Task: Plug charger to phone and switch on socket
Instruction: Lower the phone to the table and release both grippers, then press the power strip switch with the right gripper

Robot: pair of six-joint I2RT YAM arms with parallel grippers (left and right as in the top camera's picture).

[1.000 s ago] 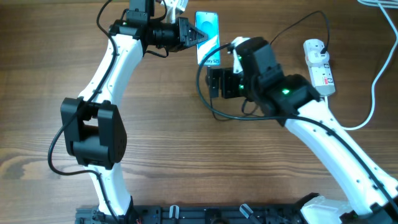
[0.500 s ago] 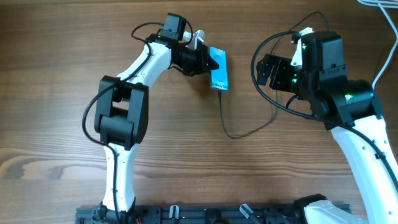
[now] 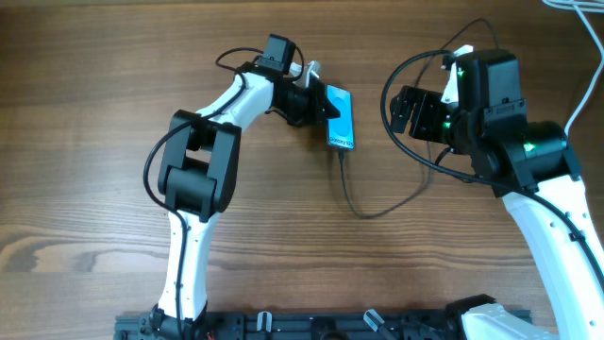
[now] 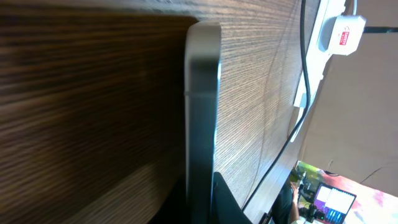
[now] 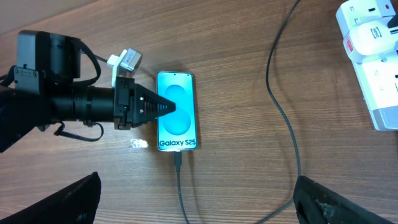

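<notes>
The phone (image 3: 341, 118) lies on the wooden table with its cyan screen up and "Galaxy S25" text at its near end (image 5: 176, 111). The charger's plug (image 5: 178, 160) sits in the phone's bottom port. Its thin black cable (image 3: 363, 210) loops right towards the socket (image 5: 373, 56), a white power strip. My left gripper (image 3: 316, 102) is shut on the phone's left edge. The phone shows edge-on in the left wrist view (image 4: 202, 93). My right gripper (image 5: 196, 205) is wide open and empty, above the table to the right of the phone (image 3: 406, 109). My right arm hides the socket in the overhead view.
A thick white lead (image 3: 578, 90) runs along the far right edge. A small patch of glare shows on the table by the phone's lower left corner. The socket also shows in the left wrist view (image 4: 339, 31), with a red-marked plug in it.
My left gripper has carried the phone down and to the right. My right gripper has drawn back from the phone's bottom end to the right, leaving the charger plugged in.
</notes>
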